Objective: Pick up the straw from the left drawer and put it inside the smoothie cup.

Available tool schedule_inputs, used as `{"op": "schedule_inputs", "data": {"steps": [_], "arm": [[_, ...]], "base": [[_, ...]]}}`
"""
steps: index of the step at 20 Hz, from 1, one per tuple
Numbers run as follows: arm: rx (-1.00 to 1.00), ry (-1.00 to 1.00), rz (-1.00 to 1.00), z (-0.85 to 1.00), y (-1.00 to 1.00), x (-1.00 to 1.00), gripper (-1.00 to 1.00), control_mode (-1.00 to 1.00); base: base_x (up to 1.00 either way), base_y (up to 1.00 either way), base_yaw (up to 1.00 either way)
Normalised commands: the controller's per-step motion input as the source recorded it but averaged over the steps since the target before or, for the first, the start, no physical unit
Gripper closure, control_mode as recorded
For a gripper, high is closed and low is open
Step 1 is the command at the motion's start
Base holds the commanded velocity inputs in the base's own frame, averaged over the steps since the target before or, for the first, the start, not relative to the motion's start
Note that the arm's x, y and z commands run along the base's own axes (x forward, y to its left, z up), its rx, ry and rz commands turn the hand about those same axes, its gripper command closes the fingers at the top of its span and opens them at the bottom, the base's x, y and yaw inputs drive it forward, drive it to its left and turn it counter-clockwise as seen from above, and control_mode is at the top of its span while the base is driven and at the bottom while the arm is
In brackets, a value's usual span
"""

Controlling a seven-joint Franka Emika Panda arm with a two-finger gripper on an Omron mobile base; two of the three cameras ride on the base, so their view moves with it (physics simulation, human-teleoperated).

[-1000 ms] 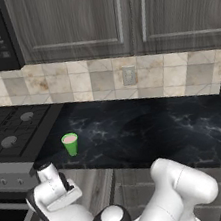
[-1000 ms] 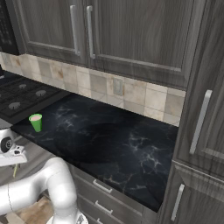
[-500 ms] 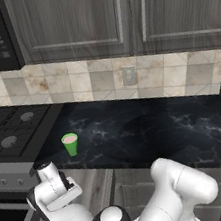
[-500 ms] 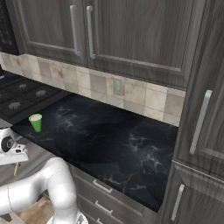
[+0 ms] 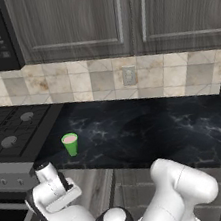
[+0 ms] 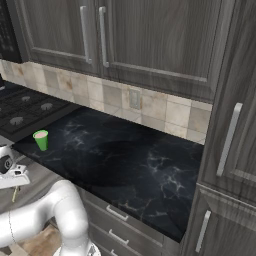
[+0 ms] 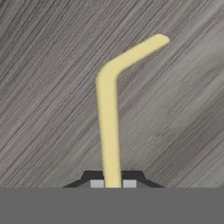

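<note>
- Black stone with white veins makes the smooth, shiny counter (image 5: 151, 131). It is the biggest flat thing here.
- Grey wood with fine lines makes the bottom of the left drawer (image 7: 48, 109), pulled out below the counter's front edge.
- White and round, the arm (image 5: 181, 192) bends down to 7 o'clock from the counter, into the drawer.
- Green and small, the smoothie cup (image 5: 70, 144) gets narrower at the bottom. It has pink at its rim and stands on the counter at about 9 o'clock, near the stove (image 5: 10, 133).
- Yellow and thin, the straw (image 7: 109, 131) has a bend near its top, leaning toward 2 o'clock.
- Dark and tiny, the gripper (image 7: 113, 183) is pinching the straw's lower end.
- I think the grab is done. Next comes a lift straight up, then a trip over to the cup, tip down.
</note>
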Motion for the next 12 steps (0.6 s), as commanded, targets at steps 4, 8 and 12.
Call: {"op": "schedule_inputs", "data": {"steps": [4, 8, 12], "arm": [[0.0, 0.0, 0.0, 0.55, 0.01, -0.47, 1.0, -1.0], [0.0, -0.04, 0.01, 0.92, 0.0, -0.63, 1.0, -1.0], [0.0, -0.1, 0.07, 1.0, 0.02, -0.65, 1.0, -1.0]], "base": [[0.0, 0.0, 0.0], [0.0, 0.0, 0.0], [0.0, 0.0, 0.0]]}}
